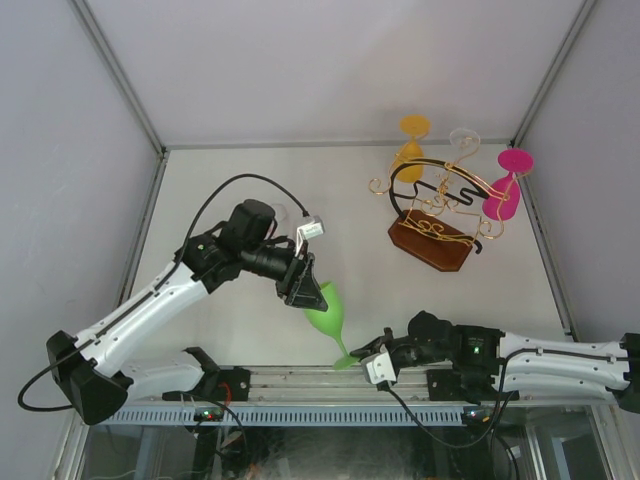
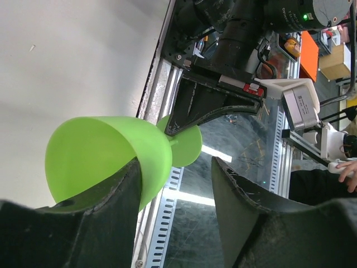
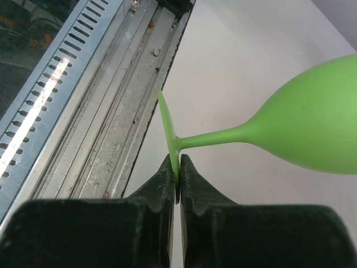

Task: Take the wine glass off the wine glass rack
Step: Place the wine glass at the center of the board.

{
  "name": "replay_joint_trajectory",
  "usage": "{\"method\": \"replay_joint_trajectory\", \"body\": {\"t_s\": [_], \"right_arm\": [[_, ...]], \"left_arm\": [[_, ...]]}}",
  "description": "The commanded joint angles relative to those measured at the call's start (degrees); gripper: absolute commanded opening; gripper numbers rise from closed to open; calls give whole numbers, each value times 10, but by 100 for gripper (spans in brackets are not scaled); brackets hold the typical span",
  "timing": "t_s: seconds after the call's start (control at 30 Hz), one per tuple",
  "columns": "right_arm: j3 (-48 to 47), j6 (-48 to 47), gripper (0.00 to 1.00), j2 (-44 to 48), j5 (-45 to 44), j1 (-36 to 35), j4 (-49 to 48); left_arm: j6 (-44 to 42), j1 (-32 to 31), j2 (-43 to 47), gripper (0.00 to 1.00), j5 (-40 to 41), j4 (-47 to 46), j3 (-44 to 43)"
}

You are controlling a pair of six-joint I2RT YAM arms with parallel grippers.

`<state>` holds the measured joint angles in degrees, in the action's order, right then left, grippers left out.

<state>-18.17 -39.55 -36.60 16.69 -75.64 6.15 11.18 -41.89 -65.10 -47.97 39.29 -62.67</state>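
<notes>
The green wine glass (image 1: 328, 314) is off the wine glass rack (image 1: 432, 242) and lies tilted at the lower centre of the top view, its flat foot clamped edge-on between the closed jaws of the right gripper (image 3: 178, 185). The left gripper (image 2: 175, 187) has its jaws apart, one finger (image 2: 120, 195) against the bowl. The rack stands at the upper right with orange (image 1: 413, 140), clear (image 1: 462, 138) and pink (image 1: 503, 198) glasses on its wires

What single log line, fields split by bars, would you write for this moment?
green wine glass off wine glass rack, tilted | right gripper shut on its foot | left gripper open beside bowl
</notes>
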Motion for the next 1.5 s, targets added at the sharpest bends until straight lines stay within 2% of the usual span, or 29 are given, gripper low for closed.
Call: {"method": "replay_joint_trajectory", "body": {"t_s": [0.0, 0.27, 0.4, 0.6, 0.63, 0.87, 1.0, 1.17, 1.27, 1.47], "right_arm": [[-19, 2, 0, 12, -70, 1, -61], [-10, 12, 0, 13, -131, 1, -72], [-10, 14, 0, 13, -150, 1, -72], [-10, 16, 0, 12, -145, 1, -79], [-9, 16, 0, 12, -146, 1, -78], [-9, 19, 0, 21, -163, 1, -73], [-3, 19, 3, 27, -174, 1, -86], [5, 21, 20, 34, -176, 1, -96], [7, 22, 26, 43, -184, 1, -87], [13, 22, 32, 57, -185, 1, -88]], "left_arm": [[-9, -16, 24, 54, -40, 11, -5], [-15, -34, 40, 47, -42, 6, -4], [-16, -36, 45, 34, -39, 4, -2], [-16, -36, 53, 3, -25, 3, 2], [-16, -36, 53, 1, -21, 6, -1], [-17, -36, 48, 0, -12, 11, -10], [-6, -36, 35, 0, -24, -19, 0], [-17, -37, 26, 0, -2, -4, -5], [-21, -36, 35, 0, 16, 6, -10], [-27, -36, 57, 0, 88, 42, -28]]}}
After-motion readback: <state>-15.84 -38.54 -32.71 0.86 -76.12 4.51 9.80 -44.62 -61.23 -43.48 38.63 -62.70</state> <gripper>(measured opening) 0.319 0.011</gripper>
